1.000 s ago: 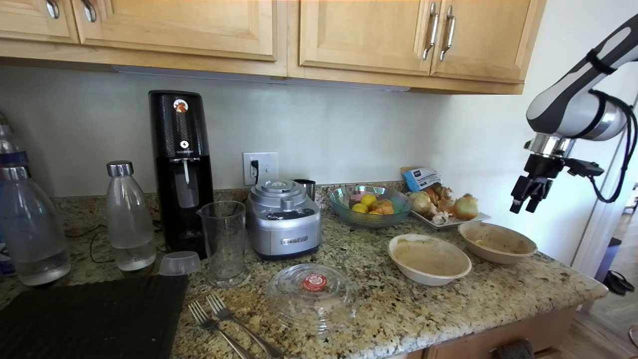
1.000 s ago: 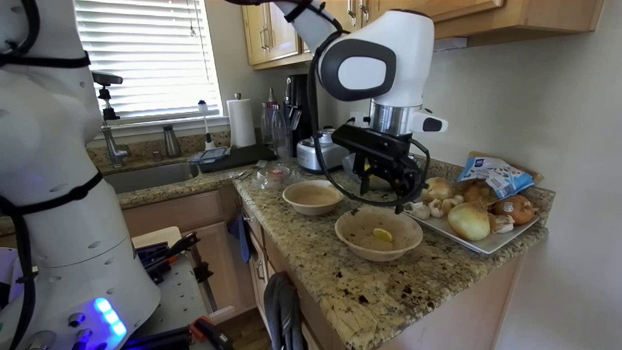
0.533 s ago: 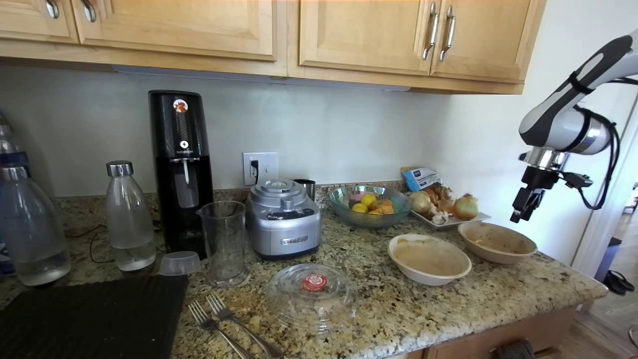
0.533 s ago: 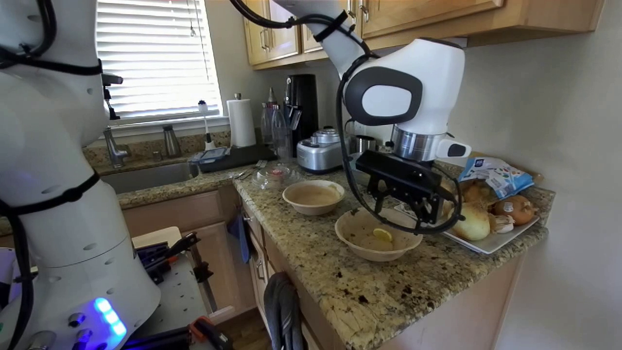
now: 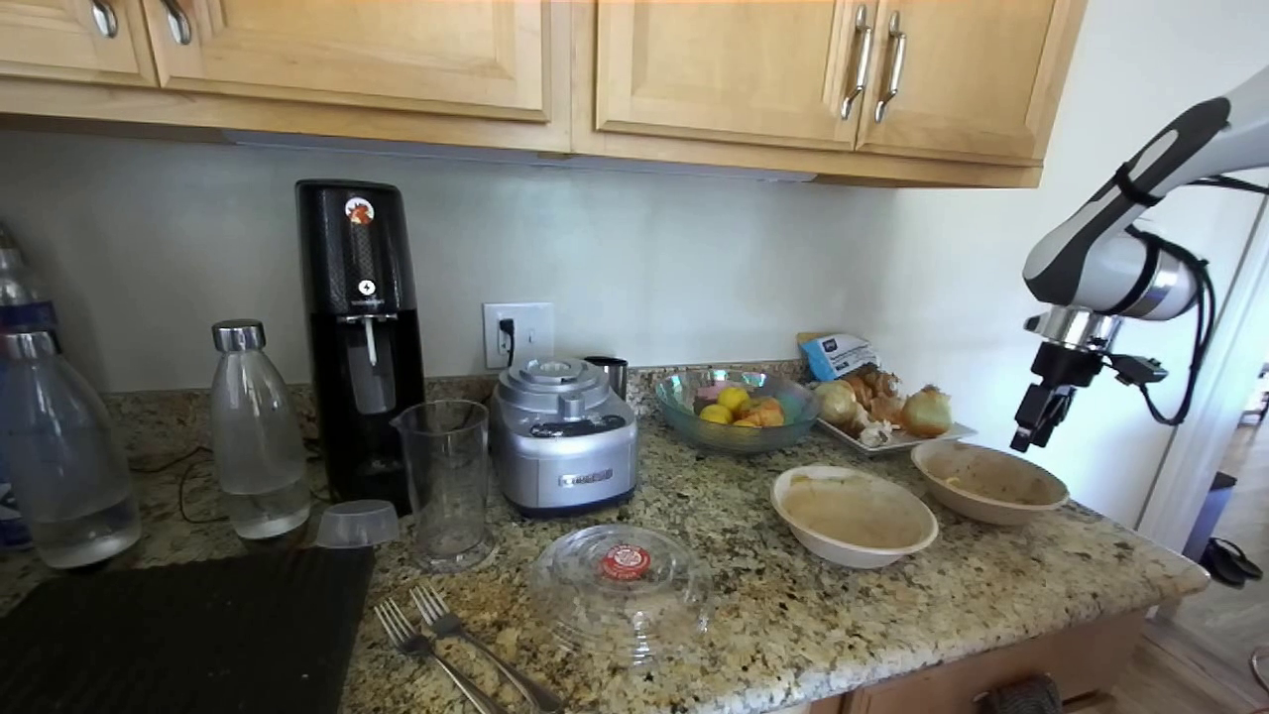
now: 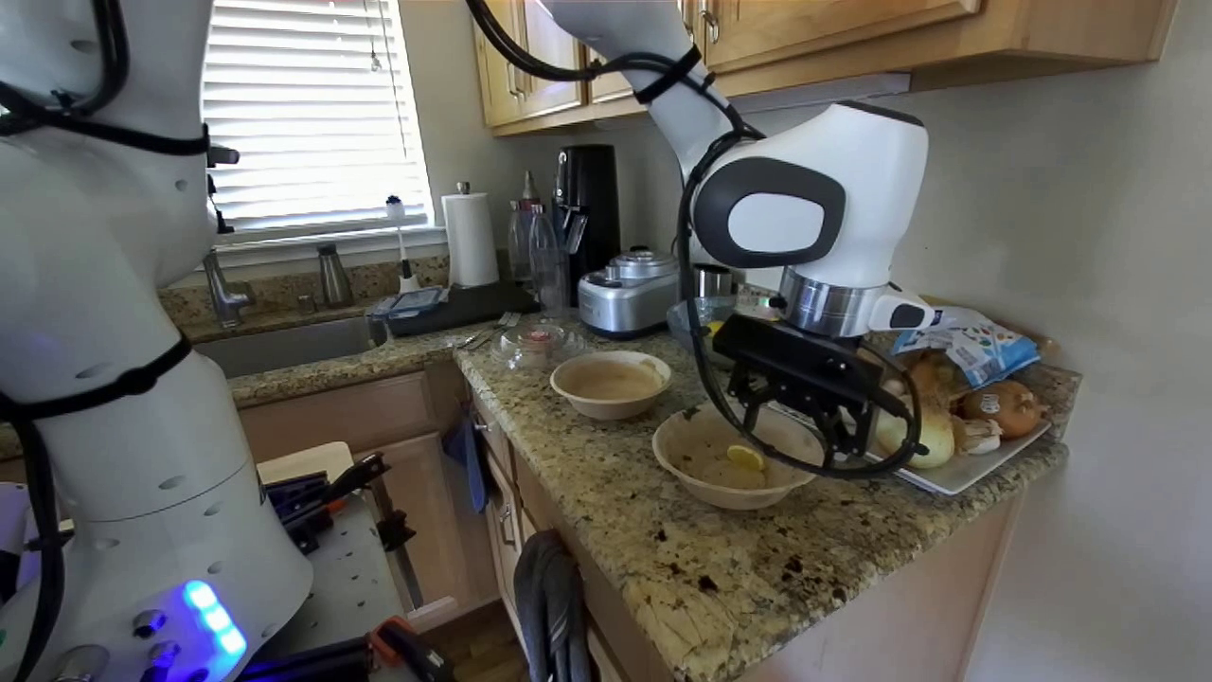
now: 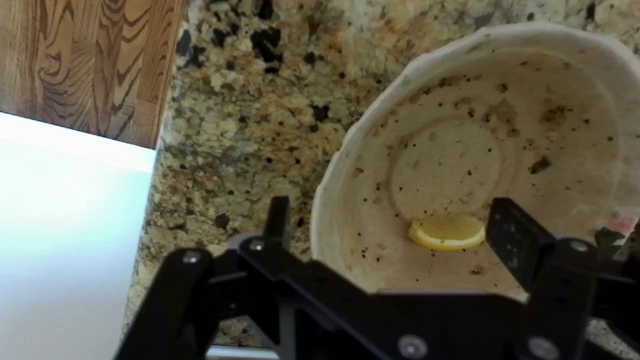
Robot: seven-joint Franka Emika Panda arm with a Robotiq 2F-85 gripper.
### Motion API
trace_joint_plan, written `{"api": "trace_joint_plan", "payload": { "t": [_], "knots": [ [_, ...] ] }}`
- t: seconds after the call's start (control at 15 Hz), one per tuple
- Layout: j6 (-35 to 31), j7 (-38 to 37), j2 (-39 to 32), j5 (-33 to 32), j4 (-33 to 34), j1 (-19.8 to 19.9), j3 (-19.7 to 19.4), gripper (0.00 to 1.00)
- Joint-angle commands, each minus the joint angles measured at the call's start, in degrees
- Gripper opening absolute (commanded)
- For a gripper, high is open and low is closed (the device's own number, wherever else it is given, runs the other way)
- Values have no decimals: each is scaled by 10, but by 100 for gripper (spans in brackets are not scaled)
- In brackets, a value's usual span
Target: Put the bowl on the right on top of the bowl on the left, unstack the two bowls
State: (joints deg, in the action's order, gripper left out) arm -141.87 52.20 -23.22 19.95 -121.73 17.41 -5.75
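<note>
Two pale tan bowls stand apart on the granite counter. The left bowl (image 5: 858,516) shows in both exterior views (image 6: 611,403). The right bowl (image 5: 991,508) also shows in both (image 6: 696,478) and fills much of the wrist view (image 7: 450,170). A lemon wedge (image 7: 447,235) and dark specks lie in the right bowl. My gripper (image 7: 390,217) is open and empty above the right bowl's edge. In the wrist view one finger is outside the rim over the counter and the other is over the bowl's inside. The gripper also shows in both exterior views (image 5: 1031,434) (image 6: 805,431).
A white plate (image 6: 956,481) of onions and garlic lies beside the right bowl. A glass fruit bowl (image 5: 739,436) and a food processor (image 5: 565,476) stand behind. A clear lid (image 5: 634,605) lies left of the left bowl. The counter edge (image 7: 155,165) is near the right bowl.
My gripper has come down closer to the right bowl and has turned slightly. In the exterior views the arm has moved lower and over the bowl's edge. The bowls have not moved.
</note>
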Motion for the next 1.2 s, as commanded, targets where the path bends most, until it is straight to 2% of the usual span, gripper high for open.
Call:
{"api": "trace_joint_plan", "payload": {
  "t": [0.0,0.4,0.47,0.53,0.6,0.67,0.87,1.13],
  "knots": [
    [5,-1,-4,-6,7,17,16,100],
    [2,39,-43,19,51,51,40,100],
    [1,46,-50,18,58,57,43,99],
    [3,50,-58,16,65,62,45,92],
    [3,51,-64,14,72,66,46,92],
    [11,57,-70,15,79,72,49,87],
    [22,63,-82,17,93,85,57,61],
    [33,60,-91,14,103,91,62,34]
  ]
}}
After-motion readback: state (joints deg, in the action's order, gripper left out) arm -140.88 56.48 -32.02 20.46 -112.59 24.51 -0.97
